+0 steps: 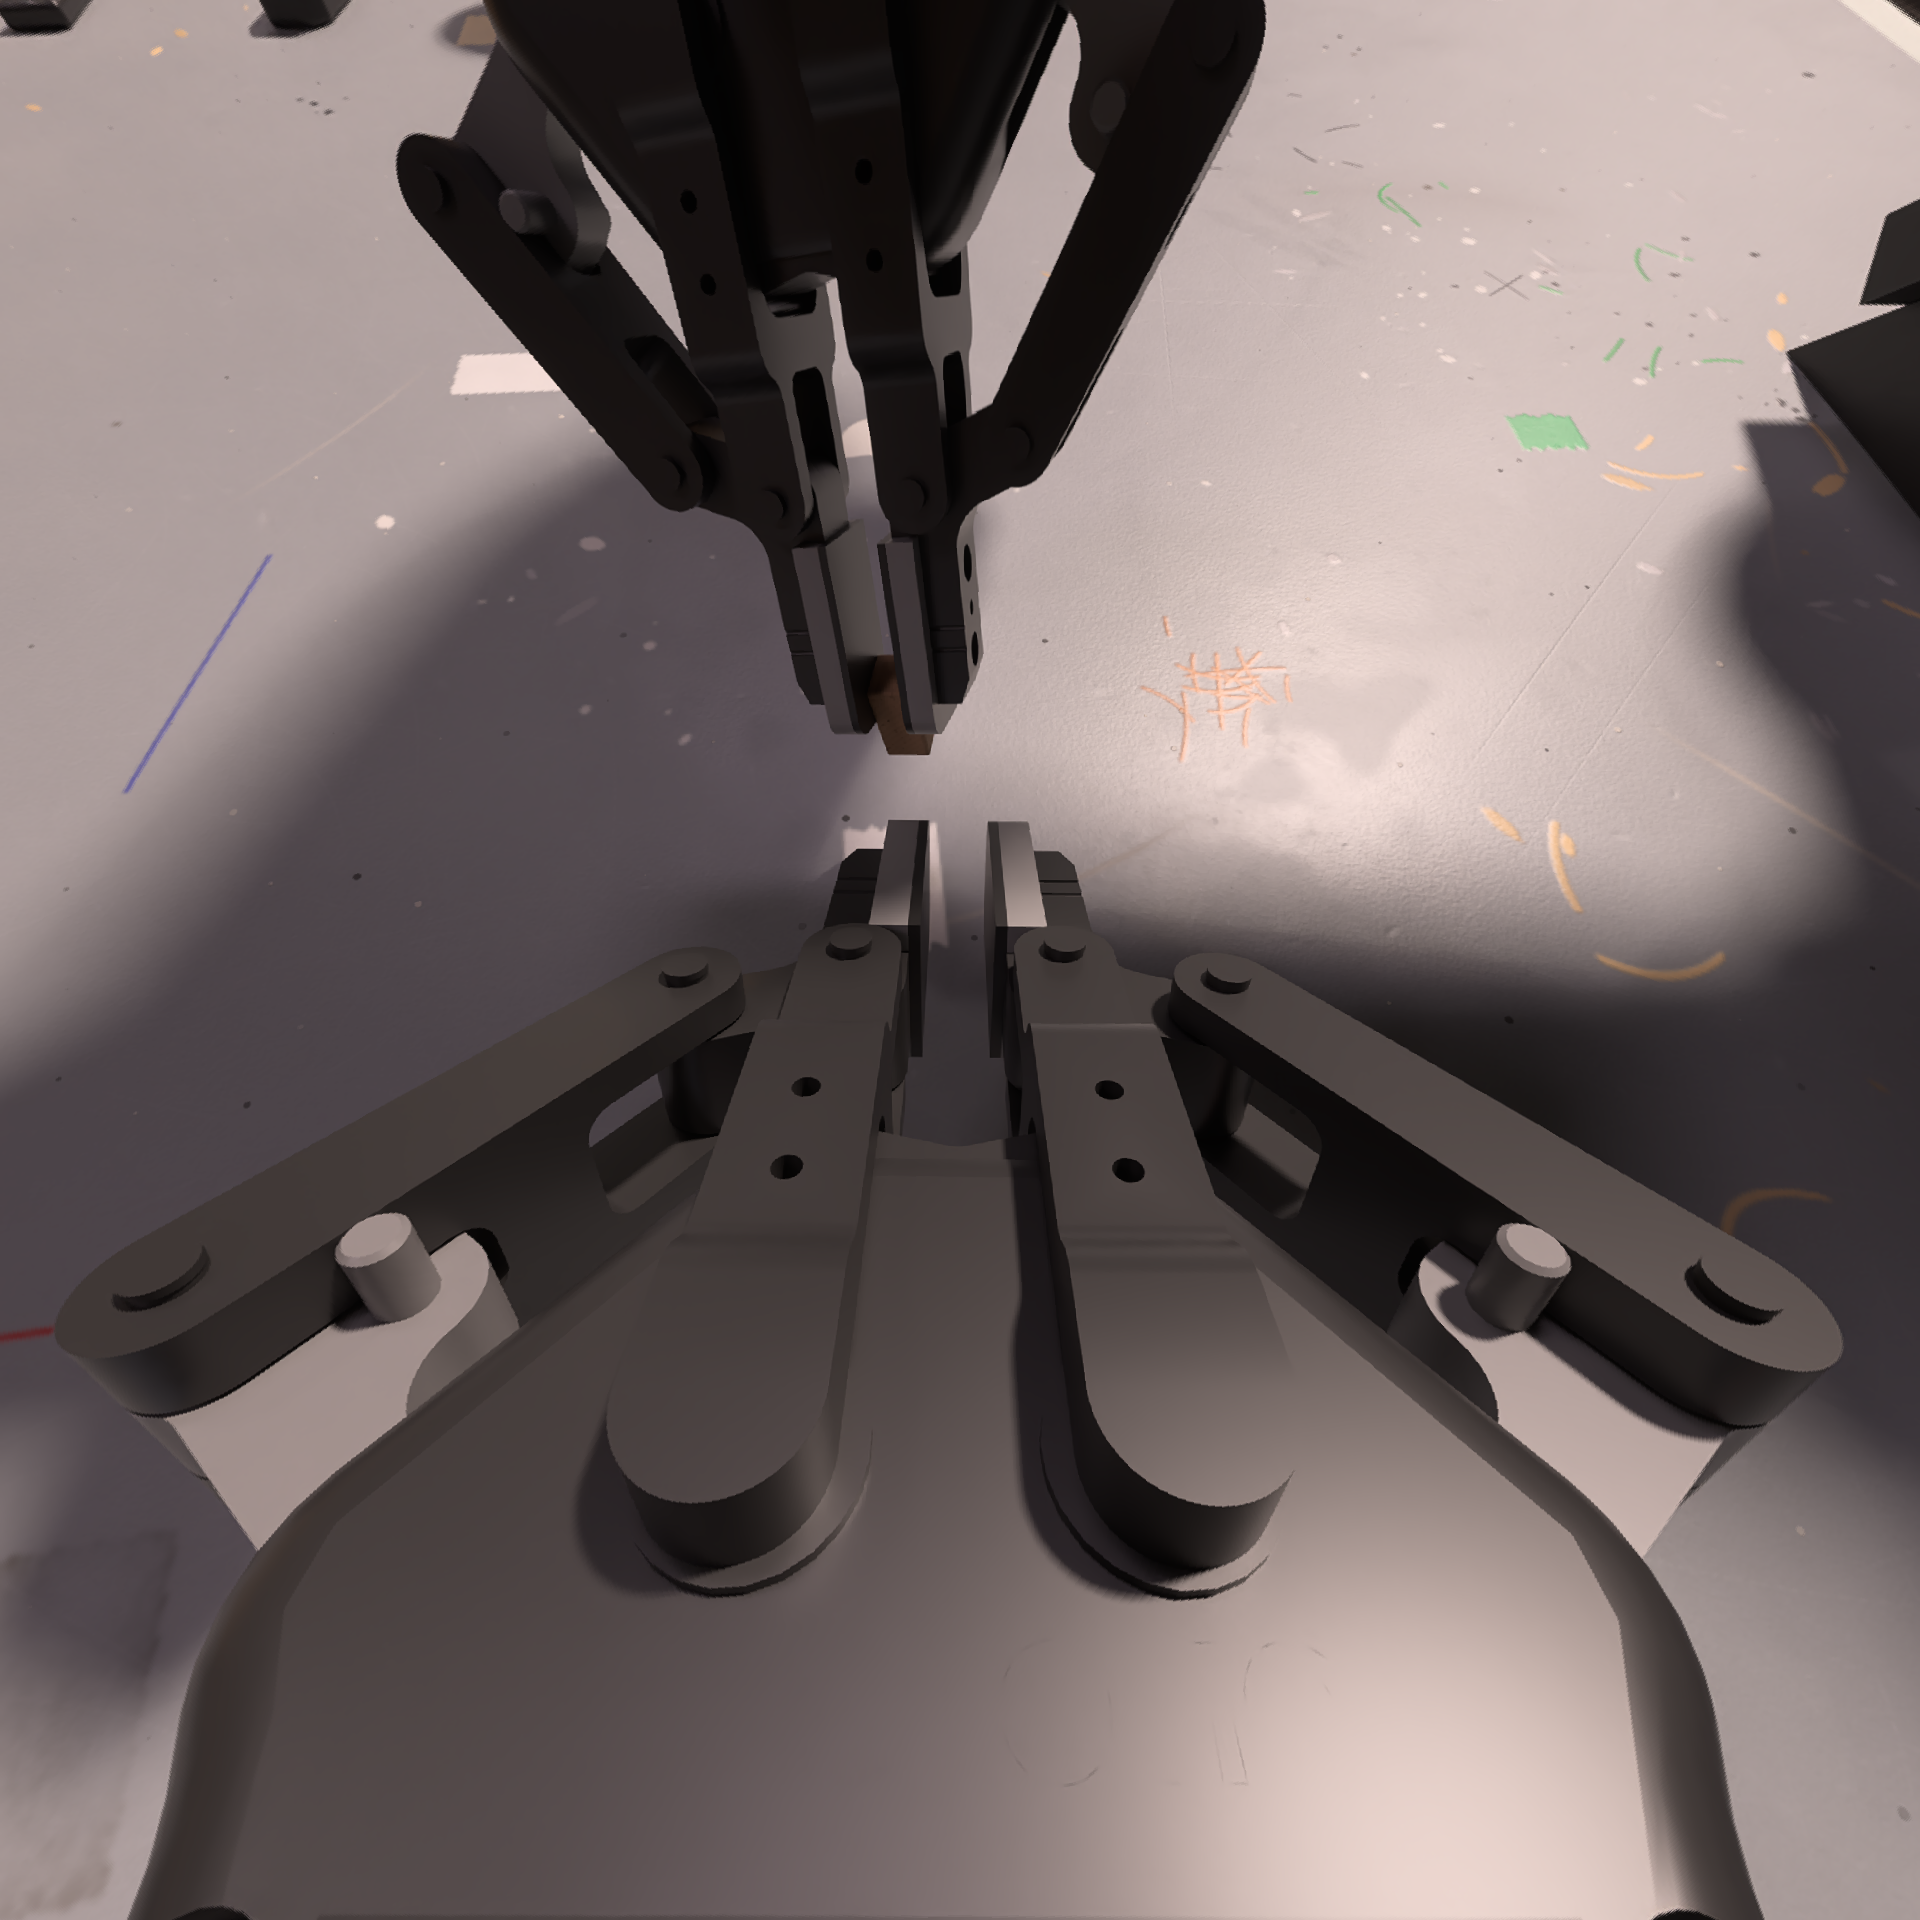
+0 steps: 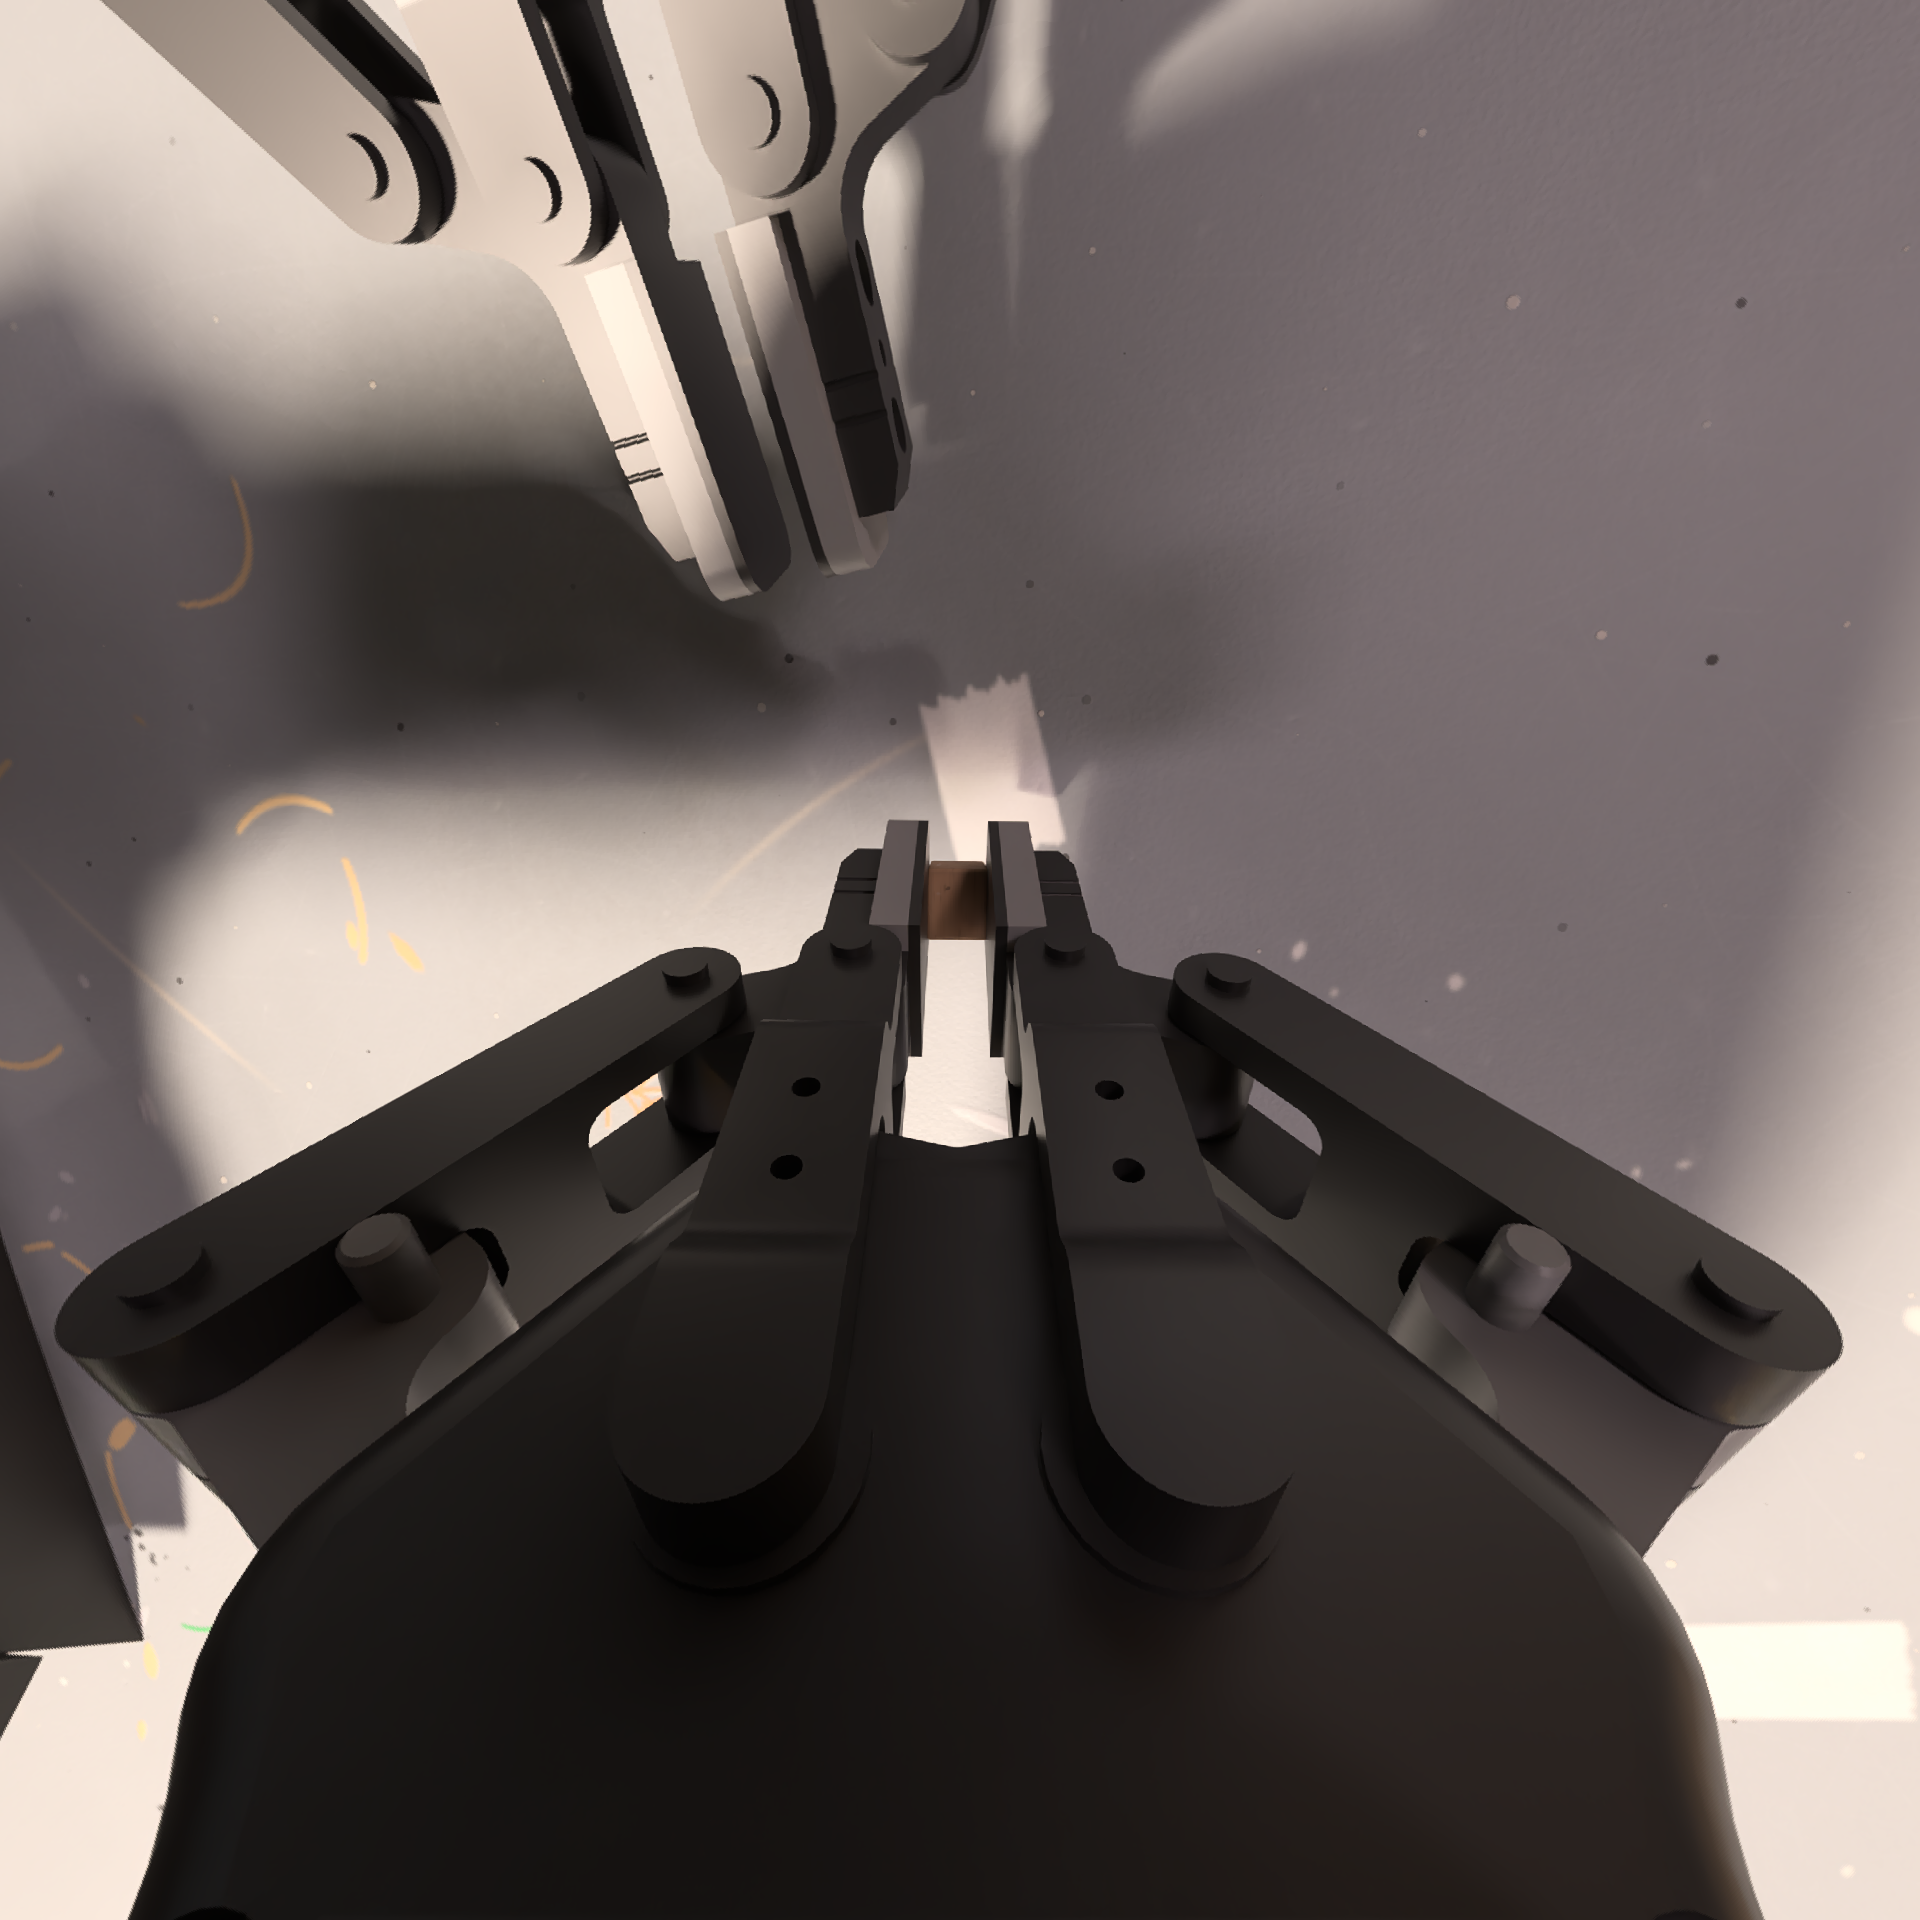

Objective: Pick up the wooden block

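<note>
The wooden block (image 2: 956, 899) is a small brown cube. My right gripper (image 2: 956, 842) is shut on it, with the block pinched between the fingertips above the grey floor. In the left wrist view the right gripper (image 1: 894, 717) points down from the top, and the block (image 1: 902, 727) pokes out at its tips. My left gripper (image 1: 956, 842) is almost shut, with a narrow slit between its pads and nothing in it. It sits just short of the right gripper's tips. In the right wrist view the left gripper (image 2: 805, 566) comes in from the upper left.
The grey floor (image 1: 1455, 644) is speckled with orange and green paint marks. A strip of white tape (image 2: 987, 758) lies just beyond the block. Dark box shapes (image 1: 1860, 395) stand at the right edge, and another one (image 2: 52, 1434) is at the left edge of the right wrist view.
</note>
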